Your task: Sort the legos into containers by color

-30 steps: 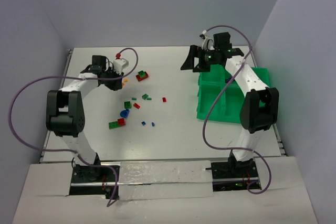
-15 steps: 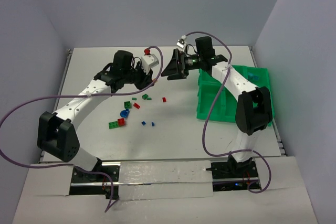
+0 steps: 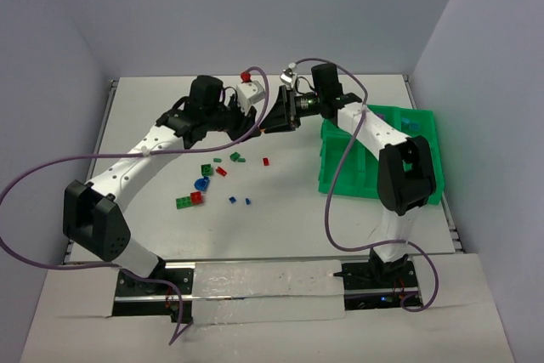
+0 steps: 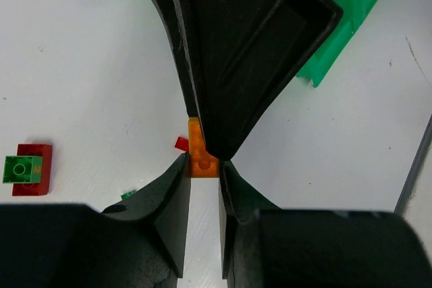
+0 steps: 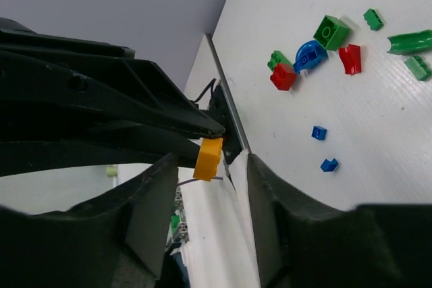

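Note:
My left gripper (image 4: 203, 166) is shut on a small orange lego (image 4: 201, 160), held in the air above the table. My right gripper (image 5: 206, 163) meets it tip to tip, just left of the green tray (image 3: 382, 159). The orange lego (image 5: 208, 158) sits between the right gripper's jaws, which stand partly open with a gap on each side. In the left wrist view one right finger (image 4: 250, 52) covers the lego's far end. Loose legos (image 3: 204, 180) in red, green and blue lie on the white table below the left arm.
The tray's far compartments hold a purple piece (image 3: 387, 112) and a blue one (image 3: 410, 125). A green brick on a red one (image 4: 27, 168) lies on the table to the left. Small blue bricks (image 5: 319, 132) lie apart from the cluster. Cables loop over both arms.
The left arm swung right with the orange lego and the right arm swung left off the tray to meet it. The right gripper's jaws have narrowed around the lego.

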`<state>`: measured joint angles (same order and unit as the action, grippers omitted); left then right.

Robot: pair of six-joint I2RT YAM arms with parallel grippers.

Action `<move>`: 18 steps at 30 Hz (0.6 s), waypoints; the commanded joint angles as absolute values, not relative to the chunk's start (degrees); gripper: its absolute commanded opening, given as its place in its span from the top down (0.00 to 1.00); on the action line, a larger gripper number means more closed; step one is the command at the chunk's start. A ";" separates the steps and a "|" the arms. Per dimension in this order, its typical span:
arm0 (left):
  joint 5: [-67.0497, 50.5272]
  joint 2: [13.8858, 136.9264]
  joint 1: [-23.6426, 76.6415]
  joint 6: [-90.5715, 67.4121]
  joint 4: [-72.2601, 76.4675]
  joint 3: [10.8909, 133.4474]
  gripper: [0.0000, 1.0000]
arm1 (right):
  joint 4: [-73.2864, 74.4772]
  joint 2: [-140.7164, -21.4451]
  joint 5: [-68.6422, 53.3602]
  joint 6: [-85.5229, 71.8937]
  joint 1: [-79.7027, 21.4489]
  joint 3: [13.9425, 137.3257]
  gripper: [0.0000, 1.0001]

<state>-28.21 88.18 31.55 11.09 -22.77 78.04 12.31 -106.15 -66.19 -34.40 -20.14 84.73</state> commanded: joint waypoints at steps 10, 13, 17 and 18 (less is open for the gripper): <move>-29.68 89.29 31.81 10.19 -23.72 81.81 0.62 | 10.91 -105.38 -68.97 -33.00 -20.98 85.45 0.97; -28.02 88.96 30.77 9.63 -23.27 80.86 0.19 | 15.86 -104.70 -66.58 -28.46 -19.15 86.92 1.00; -24.81 88.42 23.33 8.47 -20.72 78.38 0.01 | 28.56 -103.16 -56.17 -15.09 -13.29 90.77 1.00; -23.98 88.49 21.78 8.51 -20.07 77.67 0.01 | 30.33 -102.02 -51.65 -13.28 -12.02 90.88 1.00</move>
<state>-27.36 88.95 28.61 9.93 -23.45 78.77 19.35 -106.15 -63.70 -26.16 -18.17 86.24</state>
